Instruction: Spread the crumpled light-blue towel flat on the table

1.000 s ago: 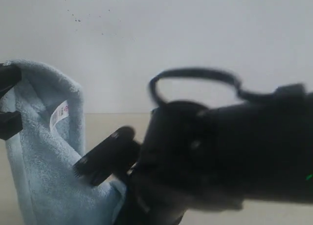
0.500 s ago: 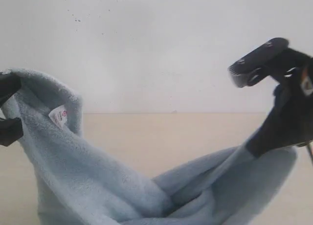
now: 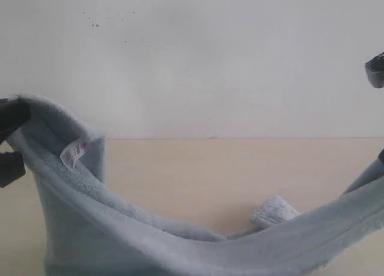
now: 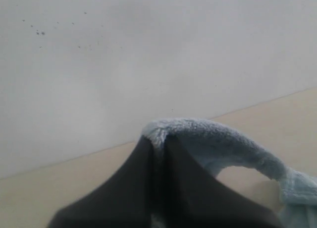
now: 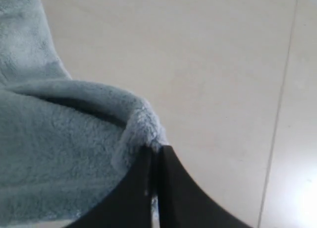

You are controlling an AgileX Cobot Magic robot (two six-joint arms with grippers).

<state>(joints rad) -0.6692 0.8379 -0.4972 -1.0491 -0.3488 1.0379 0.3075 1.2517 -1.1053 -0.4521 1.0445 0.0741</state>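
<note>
Beige desk, smooth and bare, fills the lower half of the exterior view beneath a grey-white wall.

Across it hangs the light-blue towel, slung like a hammock between the two arms. It is high at the left edge of the view, sags low through the middle, and rises again toward the right edge. The lowest part runs out of the bottom of the view, so it is unclear whether it touches the desk.

The left tool is clamped together on a fluffy corner of the towel. The right tool is likewise pinched tight on another bunched edge, above the desk.

A second ago the right arm sat in the middle of the scene, close to the left-held corner. It has since swept out to the right, drawing the cloth from a hanging bundle into a long band.

Judged from this, the towel is pulled open along one edge but not yet flat, and it remains to be lowered and smoothed.

A small fold pokes up near the sag. The white tag with red print shows near the left corner.
</note>
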